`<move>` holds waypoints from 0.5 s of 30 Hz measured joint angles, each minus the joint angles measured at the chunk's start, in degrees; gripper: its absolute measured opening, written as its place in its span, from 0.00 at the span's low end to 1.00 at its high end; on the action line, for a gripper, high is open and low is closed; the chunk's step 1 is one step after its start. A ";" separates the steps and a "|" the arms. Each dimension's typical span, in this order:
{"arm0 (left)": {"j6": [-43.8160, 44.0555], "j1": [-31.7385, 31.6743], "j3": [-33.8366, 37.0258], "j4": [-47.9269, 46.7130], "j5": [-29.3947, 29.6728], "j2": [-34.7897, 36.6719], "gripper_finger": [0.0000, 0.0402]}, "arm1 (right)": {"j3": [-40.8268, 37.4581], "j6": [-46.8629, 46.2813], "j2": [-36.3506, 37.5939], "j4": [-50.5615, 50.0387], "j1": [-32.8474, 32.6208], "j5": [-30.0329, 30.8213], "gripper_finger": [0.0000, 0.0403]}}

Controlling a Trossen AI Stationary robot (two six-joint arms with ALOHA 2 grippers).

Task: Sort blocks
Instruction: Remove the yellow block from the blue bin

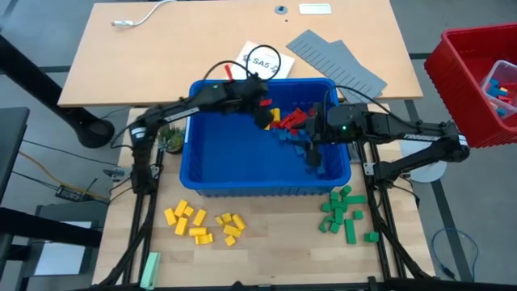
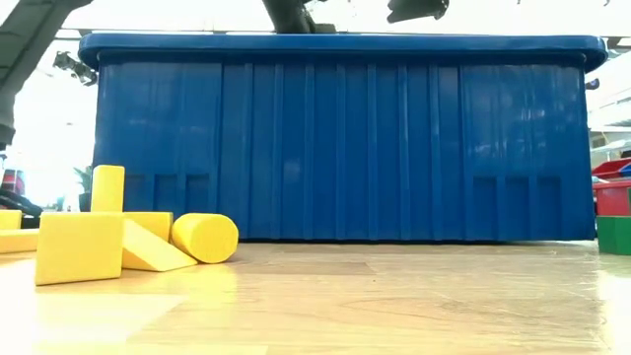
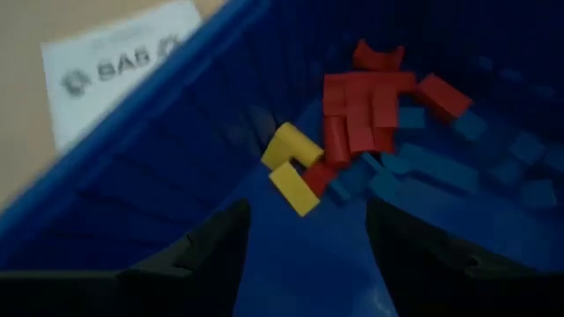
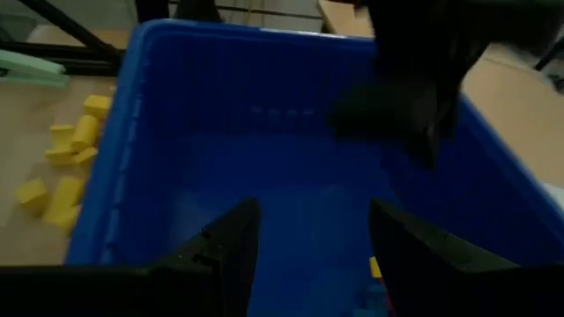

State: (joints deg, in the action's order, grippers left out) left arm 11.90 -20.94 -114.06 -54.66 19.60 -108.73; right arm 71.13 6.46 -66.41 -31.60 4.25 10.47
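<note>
A blue bin [image 1: 242, 179] stands mid-table. Inside it, at its far right, lie red blocks [image 3: 368, 101], two yellow blocks [image 3: 293, 167] and blue blocks [image 3: 458, 172]. My left gripper [image 3: 304, 233] is open and empty over the bin's far middle, above the yellow blocks. My right gripper [image 4: 313, 233] is open and empty over the bin's right part, pointing toward the bin's left wall. Sorted yellow blocks [image 1: 202, 222] lie on the table before the bin at the left, green blocks [image 1: 346, 212] at the right.
A red crate [image 1: 477, 81] with blocks stands at the right edge. Flat grey ridged panels [image 1: 335, 61] and a white paper [image 1: 262, 61] lie behind the bin. A pale green bar [image 1: 150, 269] lies at the near left. A white cable [image 1: 141, 18] lies far left.
</note>
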 joint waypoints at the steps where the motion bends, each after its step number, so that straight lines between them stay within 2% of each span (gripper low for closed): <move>1: 1.11 -0.50 0.00 0.50 -0.27 -1.23 0.59 | 0.00 0.47 0.00 0.21 0.37 0.32 0.49; 9: 12.76 -1.94 0.00 6.16 -0.66 -9.50 0.59 | 0.00 1.62 -0.02 0.98 4.81 0.47 0.49; 15: 17.87 -1.89 0.02 11.85 -1.32 -15.72 0.59 | 0.00 2.71 -0.02 0.99 7.17 0.28 0.49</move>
State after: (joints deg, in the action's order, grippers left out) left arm 29.77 -22.83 -114.04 -42.81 18.28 -124.45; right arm 71.13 9.17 -66.43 -30.61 11.42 10.75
